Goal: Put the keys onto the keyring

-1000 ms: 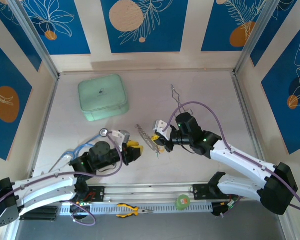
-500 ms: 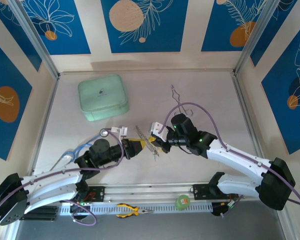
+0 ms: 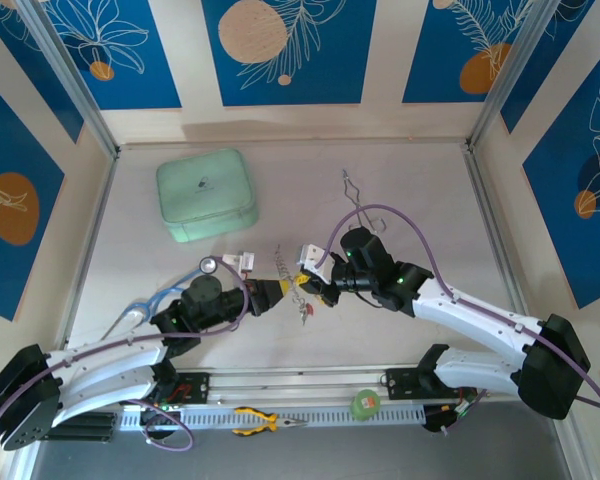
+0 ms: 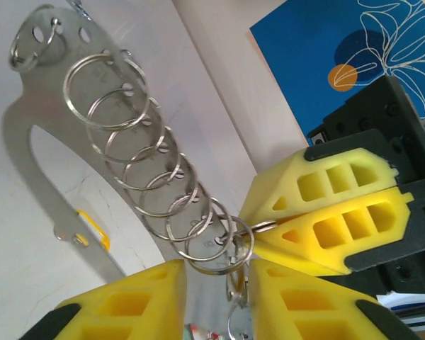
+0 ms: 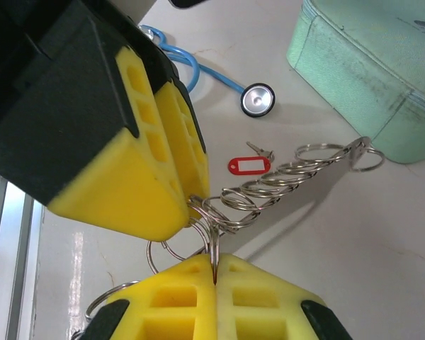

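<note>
Mint case (image 3: 207, 193) sits well out past the left gripper (image 4: 218, 268), off to its outer side. The stethoscope (image 5: 258, 100) lies on the table close beside that gripper's wrist.

Left gripper: pads a narrow gap apart, with the end split ring of the keyring (image 4: 46, 71) sitting in the gap. Can't tell if the pads actually bear on it.

The keyring is off the table, spanning between the two tools' tips. It's a flat grey strip with a row of split rings running from the strip down to the tips.

One key with a red tag (image 5: 248, 166) lies flat on the table, beyond the left gripper's tips and between the stethoscope head and the ring row, touching neither. A yellow tag (image 4: 92, 230) shows on the table behind the strip. A small red bit (image 3: 305, 312) hangs just below the meeting tips, too small to make out.

Right gripper (image 5: 214, 261): pads pressed together, pinching one thin split ring at the seam. It's tip to tip with the left gripper.
</note>
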Controlling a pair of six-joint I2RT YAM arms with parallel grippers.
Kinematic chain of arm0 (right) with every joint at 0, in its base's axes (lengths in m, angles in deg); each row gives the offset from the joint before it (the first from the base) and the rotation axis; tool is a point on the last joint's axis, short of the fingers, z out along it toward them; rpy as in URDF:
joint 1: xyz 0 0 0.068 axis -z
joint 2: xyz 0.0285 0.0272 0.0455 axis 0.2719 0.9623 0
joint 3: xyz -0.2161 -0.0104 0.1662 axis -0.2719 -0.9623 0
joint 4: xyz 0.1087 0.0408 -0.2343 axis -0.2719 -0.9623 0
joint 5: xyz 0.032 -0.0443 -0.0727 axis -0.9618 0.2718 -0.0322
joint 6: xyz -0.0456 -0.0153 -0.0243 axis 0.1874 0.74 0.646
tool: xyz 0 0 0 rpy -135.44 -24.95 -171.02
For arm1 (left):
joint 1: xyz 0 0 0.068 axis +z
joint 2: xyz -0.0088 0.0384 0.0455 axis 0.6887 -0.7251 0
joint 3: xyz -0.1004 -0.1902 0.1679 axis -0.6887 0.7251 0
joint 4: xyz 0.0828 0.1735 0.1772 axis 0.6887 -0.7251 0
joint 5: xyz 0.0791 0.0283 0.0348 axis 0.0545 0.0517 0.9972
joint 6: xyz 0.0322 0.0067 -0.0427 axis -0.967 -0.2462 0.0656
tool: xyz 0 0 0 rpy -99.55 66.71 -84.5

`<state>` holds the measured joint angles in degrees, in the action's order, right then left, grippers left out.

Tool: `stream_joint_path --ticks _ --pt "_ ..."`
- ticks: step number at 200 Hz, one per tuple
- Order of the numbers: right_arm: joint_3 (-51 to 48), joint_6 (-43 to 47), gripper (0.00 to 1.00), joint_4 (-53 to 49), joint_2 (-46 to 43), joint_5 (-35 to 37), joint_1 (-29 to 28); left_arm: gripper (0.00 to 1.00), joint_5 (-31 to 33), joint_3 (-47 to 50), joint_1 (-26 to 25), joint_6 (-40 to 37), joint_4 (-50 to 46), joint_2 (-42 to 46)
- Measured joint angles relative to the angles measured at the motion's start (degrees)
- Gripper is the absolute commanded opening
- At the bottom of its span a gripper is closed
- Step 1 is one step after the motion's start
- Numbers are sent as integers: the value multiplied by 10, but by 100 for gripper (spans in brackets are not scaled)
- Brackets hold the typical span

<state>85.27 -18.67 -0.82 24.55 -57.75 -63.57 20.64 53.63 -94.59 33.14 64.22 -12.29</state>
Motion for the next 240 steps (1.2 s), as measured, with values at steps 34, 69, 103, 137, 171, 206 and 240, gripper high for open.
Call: stream_joint_path --ticks 34,69,103,137,171,206,240 --pt "2 -2 0 0 0 -2 -5 9 -9 0 4 5 5 -2" --pt "2 -2 0 -1 0 6 -5 0 -17 0 6 7 14 -2" --pt "11 -3 23 -14 4 18 -6 0 -17 0 7 0 16 -2" --pt "13 -24 49 -32 2 11 12 0 -16 -17 9 -81 -46 8" --pt "14 -78 49 -49 -24 -12 88 0 -29 -69 10 -276 -141 3" --pt "20 -106 48 -88 -40 -19 132 0 -57 -118 11 -543 -269 -18" --pt "28 -108 48 -129 -52 -51 149 0 -58 -122 11 -750 -355 -14"
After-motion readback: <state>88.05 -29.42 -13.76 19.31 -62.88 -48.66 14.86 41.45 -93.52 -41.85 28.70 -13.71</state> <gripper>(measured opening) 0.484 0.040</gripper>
